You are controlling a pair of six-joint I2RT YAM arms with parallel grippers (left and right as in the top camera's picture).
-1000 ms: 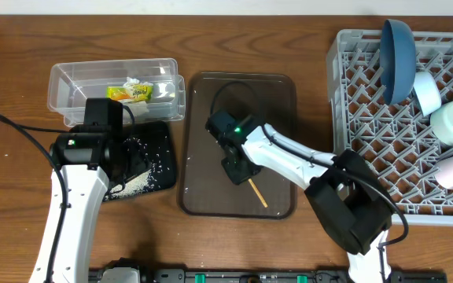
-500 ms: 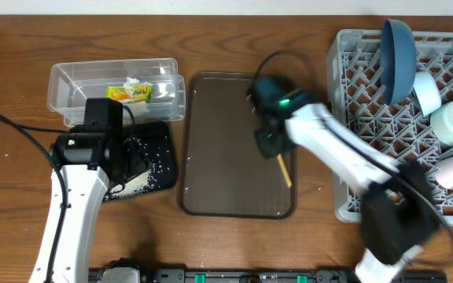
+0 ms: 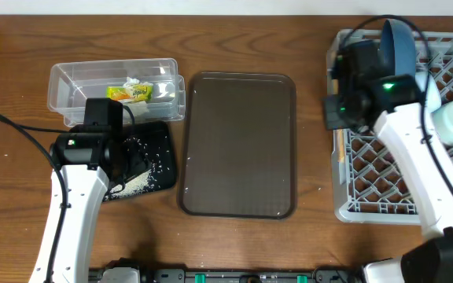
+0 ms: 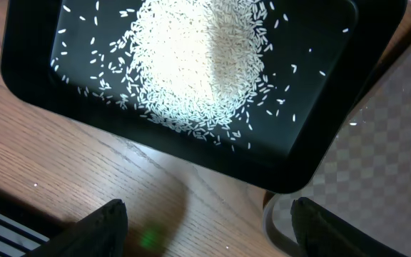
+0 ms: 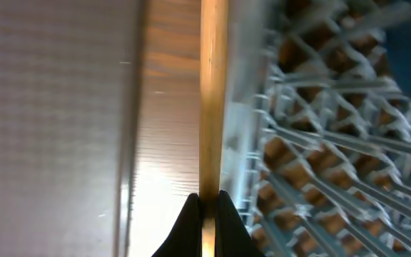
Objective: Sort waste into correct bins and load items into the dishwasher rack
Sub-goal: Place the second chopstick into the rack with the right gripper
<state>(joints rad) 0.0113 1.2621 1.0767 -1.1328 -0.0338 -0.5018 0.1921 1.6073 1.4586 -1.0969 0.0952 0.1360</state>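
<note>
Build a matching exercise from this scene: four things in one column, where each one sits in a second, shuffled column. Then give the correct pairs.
Things
1. rice grains
2. snack wrapper
3. chopstick
4. dark blue bowl

Places
A. pinched in the right pincer
B. standing on edge in the grey rack
C. inside the clear tub
D. spread in the black tray

Pairs: 1-D, 2-C, 3-A, 4-B
</note>
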